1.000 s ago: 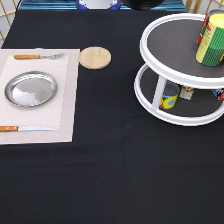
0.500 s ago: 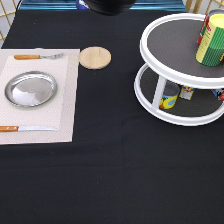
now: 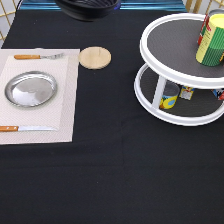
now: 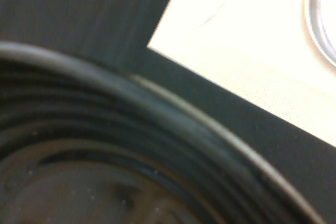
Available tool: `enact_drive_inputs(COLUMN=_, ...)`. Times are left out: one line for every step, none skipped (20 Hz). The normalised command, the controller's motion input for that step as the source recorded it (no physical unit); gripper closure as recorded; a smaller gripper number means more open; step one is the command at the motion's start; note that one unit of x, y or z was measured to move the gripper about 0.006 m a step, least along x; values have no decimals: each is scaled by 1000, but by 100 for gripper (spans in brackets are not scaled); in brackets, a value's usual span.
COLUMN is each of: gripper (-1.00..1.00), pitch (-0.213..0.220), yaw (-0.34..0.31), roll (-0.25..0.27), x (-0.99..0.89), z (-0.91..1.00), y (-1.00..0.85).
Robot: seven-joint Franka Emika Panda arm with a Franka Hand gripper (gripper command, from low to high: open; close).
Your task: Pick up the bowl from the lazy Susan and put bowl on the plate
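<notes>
1. The bowl hangs at the exterior view's top edge, off the lazy Susan.
2. The end effector is out of view.
3. The plate lies bare at left.

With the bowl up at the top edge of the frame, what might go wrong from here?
1. The bowl sits mostly out of the exterior view and the gripper is not visible, so its hold cannot be checked; a slip is possible.
2. The fork and knife flank the plate; an off-centre placement might land on them.
</notes>
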Motion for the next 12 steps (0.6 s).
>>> enact_drive_inputs(gripper=100, pitch=-30, yaw=-336, roll=-24, x=-123, z=-594, y=-163)
enact_drive_inputs(gripper=100, pitch=-41, yaw=-315, roll=-34, x=-177, z=-634, y=-189)
enact_drive_inputs(gripper=100, pitch=-36, yaw=-279, roll=-45, x=-183, z=-643, y=-263)
enact_drive_inputs(gripper=100, pitch=-15, yaw=-251, roll=-48, x=-169, z=-614, y=-329)
enact_drive_inputs(gripper=100, pitch=-21, yaw=-238, roll=-54, x=-169, z=-646, y=-360)
enact_drive_inputs(gripper=100, pitch=-19, yaw=-219, roll=-56, x=-151, z=-651, y=-417)
enact_drive_inputs(gripper=100, pitch=-18, yaw=-197, roll=-48, x=-140, z=-669, y=-483)
enact_drive_inputs(gripper=100, pitch=-4, yaw=-181, roll=-45, x=-123, z=-646, y=-529)
enact_drive_inputs(gripper=100, pitch=0, yaw=-155, roll=-41, x=-106, z=-620, y=-600)
enact_drive_inputs(gripper=100, pitch=0, yaw=-138, roll=-40, x=-89, z=-603, y=-649)
enact_drive_inputs(gripper=100, pitch=0, yaw=-125, roll=-28, x=-83, z=-583, y=-686)
enact_drive_inputs(gripper=100, pitch=0, yaw=-114, roll=-22, x=-97, z=-577, y=-711)
